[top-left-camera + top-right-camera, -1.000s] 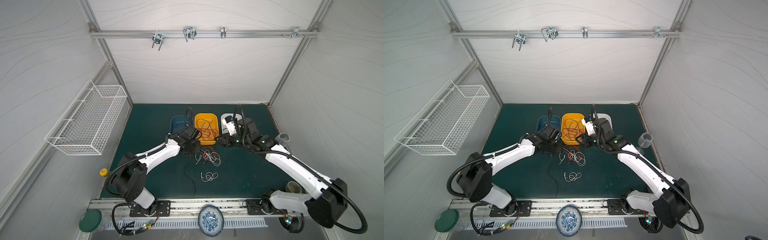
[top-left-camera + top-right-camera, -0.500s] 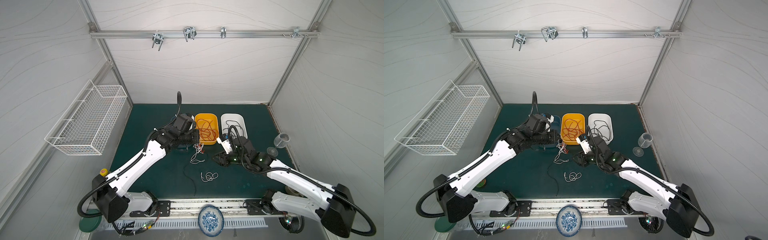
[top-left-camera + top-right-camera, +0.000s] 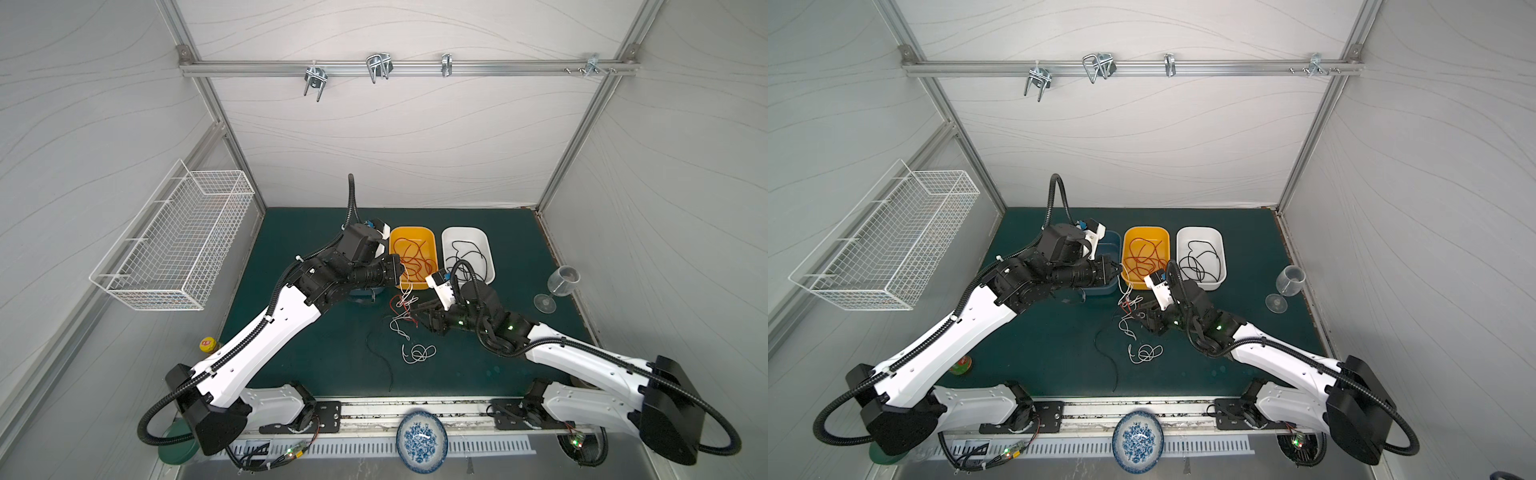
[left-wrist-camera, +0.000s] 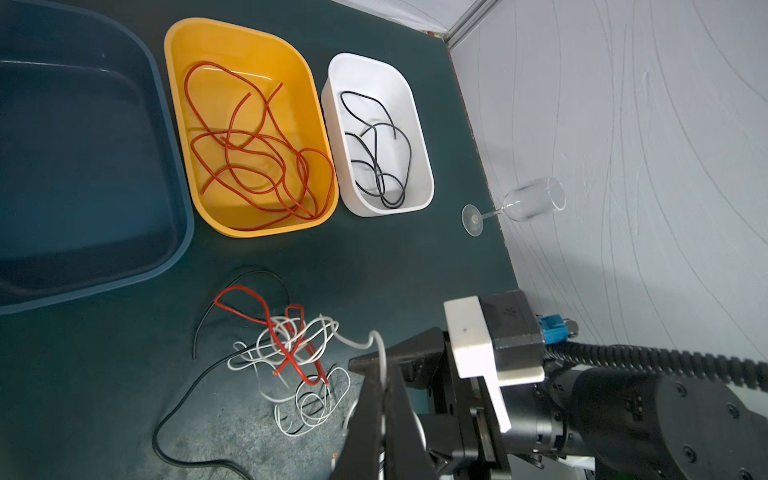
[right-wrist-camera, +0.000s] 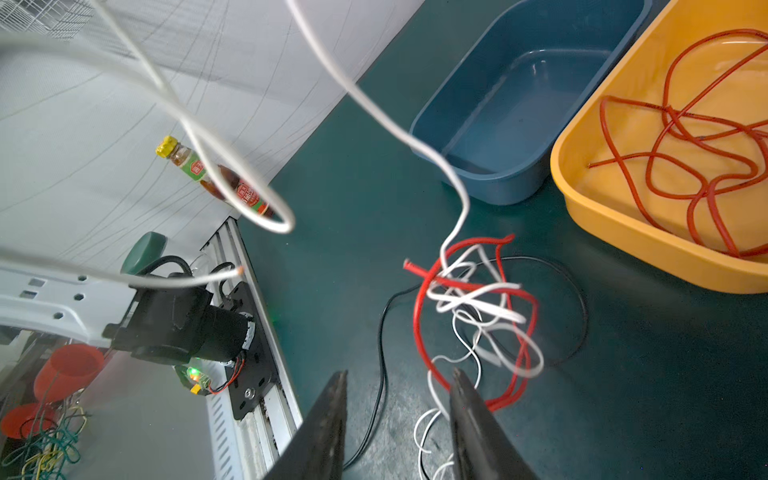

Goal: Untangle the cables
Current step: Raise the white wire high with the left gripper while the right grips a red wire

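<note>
Clearly the cables (image 4: pixel 291 340) are handling as light, limp string. The white cable (image 4: pixel 357 343) is drooping in loose curves from the left gripper (image 4: pixel 376 368), which is pinching it shut above the mat (image 4: pixel 415 270). Its lower part is running down into the tangle (image 5: pixel 473 307) of red, white and black strands, which is lying on the mat just in front of the yellow bin (image 4: pixel 249 41).

The right gripper (image 5: pixel 399 376) is hovering low beside the tangle, jaws partly apart, nothing between them.

The thin, smooth insulation is probably slipping easily. A hold near a free end, or on a loop standing clear of the knot, is looking best. Hard pulling is likely tightening things.

Red cables (image 4: pixel 249 166) are lying in the yellow bin, and black cables (image 4: pixel 378 166) in the white bin (image 4: pixel 374 66). The blue bin (image 5: pixel 519 83) is sitting empty.

The bottle (image 5: pixel 216 178) is carrying red and green labels, with print too small to read.
</note>
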